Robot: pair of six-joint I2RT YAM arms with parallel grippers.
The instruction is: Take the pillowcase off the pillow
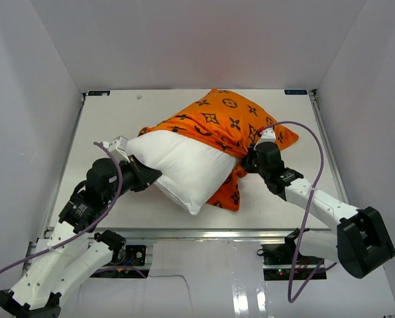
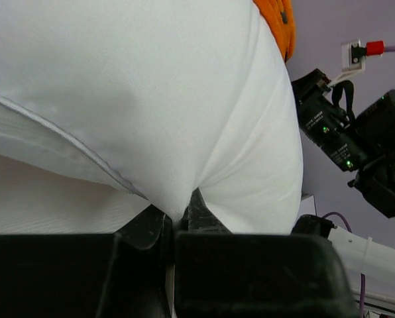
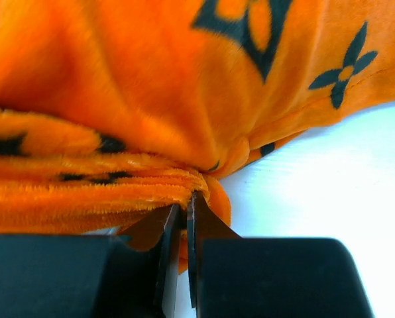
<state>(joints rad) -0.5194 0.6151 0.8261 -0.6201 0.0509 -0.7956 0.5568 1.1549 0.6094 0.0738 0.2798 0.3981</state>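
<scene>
From the top camera I see the large, plump, plain white rectangular pillow (image 1: 177, 165) held up at its left end over the middle of the white table (image 1: 111, 126). Its near-left half is bare. The bright orange soft fabric pillowcase (image 1: 221, 119), printed with black flower and diamond motifs, covers only the far-right half. The open edge of the pillowcase is bunched in folds across the middle of the pillow, and one part of it hangs down to the table on the near side.

My left gripper (image 1: 146, 176) is at the left edge of the bare pillow. In the left wrist view its two black fingers are closed together on a pinch of the white cloth, and the fabric makes tight wrinkles that run up from this point. Behind the pillow in this view I see the black body of the right arm (image 2: 356, 146).

My right gripper (image 1: 248, 161) is at the right side, at the bunched edge of the pillowcase. In the right wrist view its fingers are almost together and clamp a thick fold of the orange fabric, well above the table surface.
</scene>
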